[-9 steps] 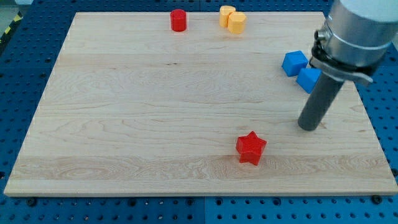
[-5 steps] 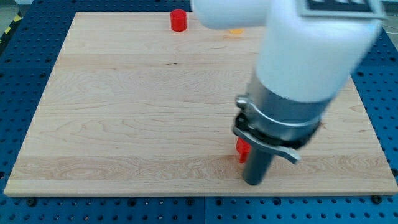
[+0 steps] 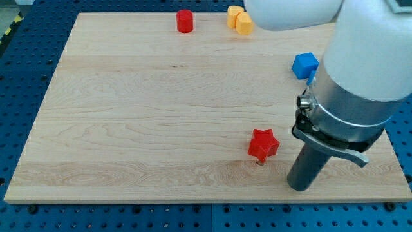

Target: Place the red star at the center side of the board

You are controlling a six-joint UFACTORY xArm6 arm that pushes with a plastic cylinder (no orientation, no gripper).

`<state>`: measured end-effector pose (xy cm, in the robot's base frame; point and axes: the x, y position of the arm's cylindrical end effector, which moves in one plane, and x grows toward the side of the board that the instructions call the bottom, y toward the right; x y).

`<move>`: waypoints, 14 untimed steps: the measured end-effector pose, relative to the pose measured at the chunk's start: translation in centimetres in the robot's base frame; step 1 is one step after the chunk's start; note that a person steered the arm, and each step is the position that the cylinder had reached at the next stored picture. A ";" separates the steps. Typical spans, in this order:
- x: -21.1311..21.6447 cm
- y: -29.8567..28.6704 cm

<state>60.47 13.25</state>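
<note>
The red star (image 3: 263, 144) lies on the wooden board (image 3: 141, 116), right of middle and near the view's bottom edge. My tip (image 3: 300, 187) rests on the board to the star's lower right, a short gap away and not touching it. The arm's large grey and white body rises above the rod and hides part of the board's right side.
A red cylinder (image 3: 185, 20) and two orange blocks (image 3: 240, 19) stand near the view's top edge. A blue cube (image 3: 304, 65) sits at the right, next to the arm; a sliver of a second blue block (image 3: 312, 80) peeks from behind it.
My tip swung from the right of the board down to the star's lower side, then moved back right. The star has shifted slightly to the right and up and turned a little.
</note>
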 end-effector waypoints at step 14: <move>-11.8 -10.7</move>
<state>48.64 2.54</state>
